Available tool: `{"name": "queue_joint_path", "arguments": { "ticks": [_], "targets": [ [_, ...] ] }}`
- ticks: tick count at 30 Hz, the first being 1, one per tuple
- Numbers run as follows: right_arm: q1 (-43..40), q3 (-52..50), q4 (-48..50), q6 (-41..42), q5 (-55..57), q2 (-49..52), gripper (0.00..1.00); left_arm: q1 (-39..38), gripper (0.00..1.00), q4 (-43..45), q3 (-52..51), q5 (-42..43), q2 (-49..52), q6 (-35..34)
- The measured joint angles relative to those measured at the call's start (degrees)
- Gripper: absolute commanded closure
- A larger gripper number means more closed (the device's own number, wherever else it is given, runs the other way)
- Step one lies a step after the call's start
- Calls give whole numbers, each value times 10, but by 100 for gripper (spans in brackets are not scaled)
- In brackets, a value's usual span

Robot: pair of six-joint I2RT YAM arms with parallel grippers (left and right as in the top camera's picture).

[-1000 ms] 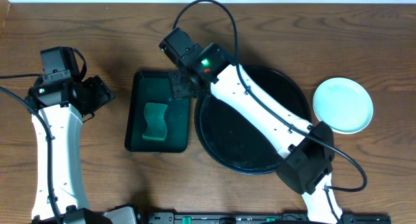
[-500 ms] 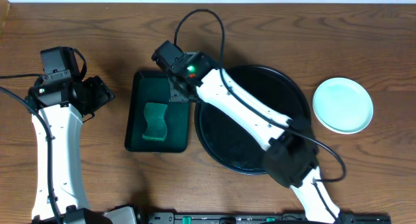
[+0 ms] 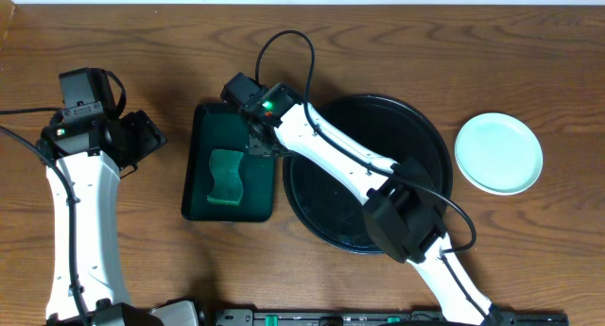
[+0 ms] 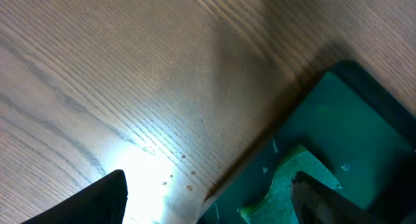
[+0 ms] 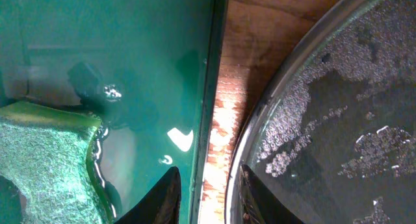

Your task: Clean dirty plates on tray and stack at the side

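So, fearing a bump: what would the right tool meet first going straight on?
The right tool would likely meet the green tray at its rim, or the table strip beside it; depth unclear.

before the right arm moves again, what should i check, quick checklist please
1. No plates left on the black tray: ok where it shows, only droplets; the right arm covers a strip of it.
2. Plates set aside: a white plate sits on the table right of the black tray; how many are stacked, cannot tell.
3. The sponge is parked: ok, lying in the green tray.
4. The right gripper is empty: ok, jaws a little apart over the gap between the two trays, nothing in them.
5. The left gripper is out of the way: ok, open, left of the green tray.
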Motion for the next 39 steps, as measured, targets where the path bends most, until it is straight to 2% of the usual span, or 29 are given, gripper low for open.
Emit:
{"name": "queue_joint_path", "arguments": {
  "ticks": [11, 24, 26, 36, 39],
  "targets": [
    [11, 0, -26, 34, 0, 0, 74, 0, 20, 0, 0, 0, 0, 0],
    [24, 0, -45, 75, -2, 0, 81, 0, 20, 0, 0, 0, 0, 0],
    [24, -2, -43, 77, -2, 0, 84, 0, 20, 0, 0, 0, 0, 0],
    [25, -25, -25, 88, -2, 0, 84, 0, 20, 0, 0, 0, 0, 0],
    [25, -35, -15, 88, -2, 0, 87, 0, 19, 0, 0, 0, 0, 0]
  ]
}}
